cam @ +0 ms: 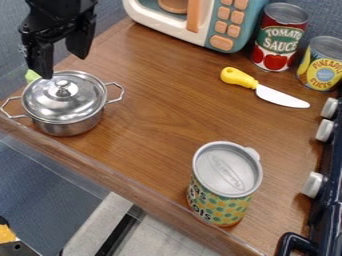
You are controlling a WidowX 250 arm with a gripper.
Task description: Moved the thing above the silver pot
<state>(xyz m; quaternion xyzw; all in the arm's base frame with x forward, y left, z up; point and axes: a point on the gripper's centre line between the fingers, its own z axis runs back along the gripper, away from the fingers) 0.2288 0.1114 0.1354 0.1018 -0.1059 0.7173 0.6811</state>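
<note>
Claw (64, 67) above pot (69, 127) | green thing (31, 75) mostly hidden | microwave (229, 26) cut off

I'm watching the toy microwave (208, 24) on the table (157, 107): red can (278, 37) upright just beside it, yellow can (322, 62) upright farther off, yellow-handled knife (262, 89) lying near it, dotted can (224, 185) and dark stove (330, 172) well apart from it.
</note>
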